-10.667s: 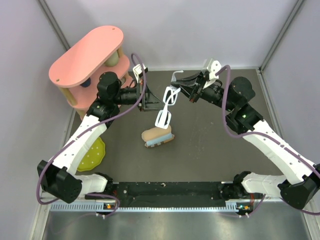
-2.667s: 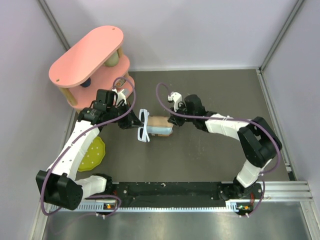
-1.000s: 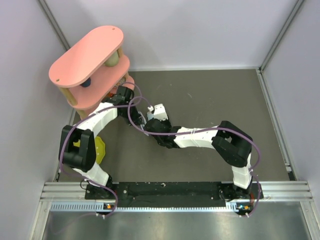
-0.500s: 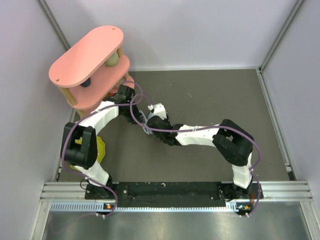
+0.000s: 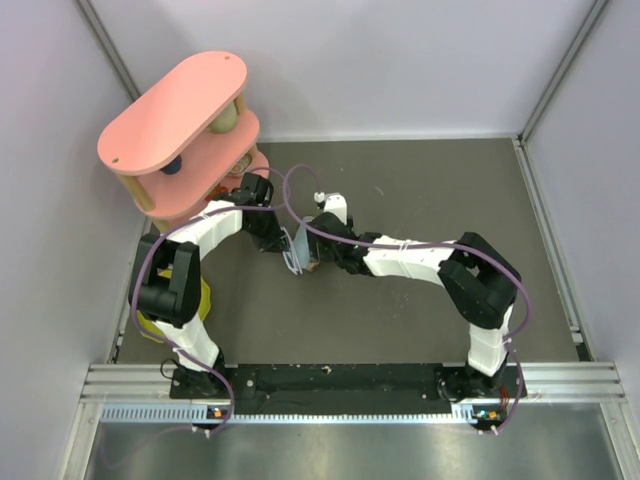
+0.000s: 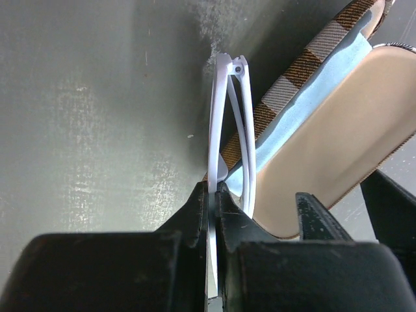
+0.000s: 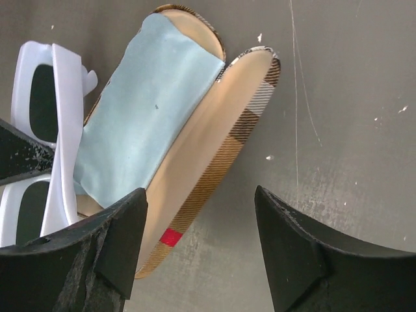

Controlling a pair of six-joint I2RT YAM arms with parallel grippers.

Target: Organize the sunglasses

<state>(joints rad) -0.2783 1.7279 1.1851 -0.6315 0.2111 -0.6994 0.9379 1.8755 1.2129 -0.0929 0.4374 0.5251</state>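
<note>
Two-fingered left end effector [image 6: 213, 192] tight on sunglasses [image 6: 215, 127] at case [image 7: 218, 146] edge; right end effector [image 7: 200, 220] wide, empty.

Robot lab cell, plain walls [image 5: 400, 60], aluminium rail [image 5: 570, 378]

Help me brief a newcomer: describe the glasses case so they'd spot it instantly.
Start at the pink shelf in the far left corner. Just right of it, on the dark table, lies the case: an open oblong, brown plaid outside, tan inside, with a blue cloth in it. The neighbouring sunglasses are plain white.
</note>
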